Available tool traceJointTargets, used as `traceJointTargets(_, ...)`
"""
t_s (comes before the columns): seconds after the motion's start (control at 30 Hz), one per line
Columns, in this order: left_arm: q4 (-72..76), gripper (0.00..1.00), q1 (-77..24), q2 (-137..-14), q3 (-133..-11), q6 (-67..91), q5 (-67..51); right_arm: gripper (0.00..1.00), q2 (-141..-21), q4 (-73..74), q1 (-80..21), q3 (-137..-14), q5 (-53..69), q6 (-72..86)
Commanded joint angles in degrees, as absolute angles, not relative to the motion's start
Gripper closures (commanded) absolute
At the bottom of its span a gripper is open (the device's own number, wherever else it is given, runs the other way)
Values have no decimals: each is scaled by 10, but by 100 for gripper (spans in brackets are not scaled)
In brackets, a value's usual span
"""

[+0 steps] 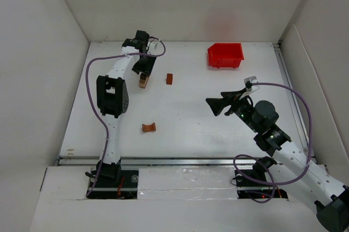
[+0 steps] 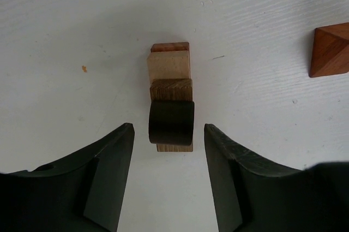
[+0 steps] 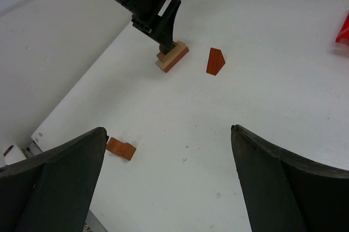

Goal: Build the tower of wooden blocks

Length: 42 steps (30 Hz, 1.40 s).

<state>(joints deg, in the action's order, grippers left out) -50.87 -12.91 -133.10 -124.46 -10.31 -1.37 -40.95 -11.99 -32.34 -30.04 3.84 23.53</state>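
- Tower [image 1: 143,83]: a reddish-brown base, then tan and brown blocks, with a dark cylinder [image 2: 172,123] lying on top.
- Reddish block [image 1: 169,78]: near the tower's right, apart.
- Arch block [image 1: 149,128]: alone, lying nearer.

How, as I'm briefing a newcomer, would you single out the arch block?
Start at the left arm's base. Just beyond it, well short of the tower, lies the arch block. It sits alone, reddish-brown, with a notch in one side.
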Motion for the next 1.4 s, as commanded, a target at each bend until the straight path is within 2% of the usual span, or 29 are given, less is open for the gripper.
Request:
traceJointTargets(0.0,-519,1,-129,-1232,-1257,-71,16,0,-406,-135,-329,-306,33,226)
traceJointTargets(0.13,-520,1,-136,-1159,-1245,-54,51,0,-408,-128,-329,-309,23,226)
traceJointTargets(0.2,-502,1,-158,-1089,-1226,-34,117,0,-410,-125,-329,-310,19,229)
traceJointTargets(0.3,-425,1,-152,-970,-1119,-4,119,0,-414,-126,-329,-314,23,223)
traceJointTargets(0.33,-402,1,-143,-935,-1039,47,99,0,-416,-123,-329,-316,22,222)
traceJointTargets(0.47,-288,1,-79,-776,-826,87,-205,0,-425,-126,-335,-322,38,206)
traceJointTargets(0.53,-265,1,-79,-709,-748,102,-222,0,-442,-127,-344,-332,44,204)
traceJointTargets(0.67,-285,1,-79,-633,-684,170,-92,2,-548,-98,-419,-394,19,191)
traceJointTargets(0.8,-301,1,-79,-560,-646,223,25,7,-735,-48,-525,-487,-61,194)
traceJointTargets(0.87,-296,1,-79,-533,-609,232,66,12,-795,-29,-553,-537,-62,211)
traceJointTargets(0.9,-284,1,-79,-505,-595,248,86,19,-846,-25,-559,-554,-60,215)
traceJointTargets(0.97,-272,1,-79,-462,-543,266,151,26,-889,-4,-581,-590,-73,224)
traceJointTargets(1.0,-251,1,-79,-436,-514,274,165,32,-924,17,-597,-634,-109,226)
traceJointTargets(1.13,-221,1,-79,-408,-456,270,158,37,-1003,53,-612,-681,-131,234)
traceJointTargets(1.37,-195,1,-79,-448,-457,235,94,42,-1108,64,-631,-765,-116,259)
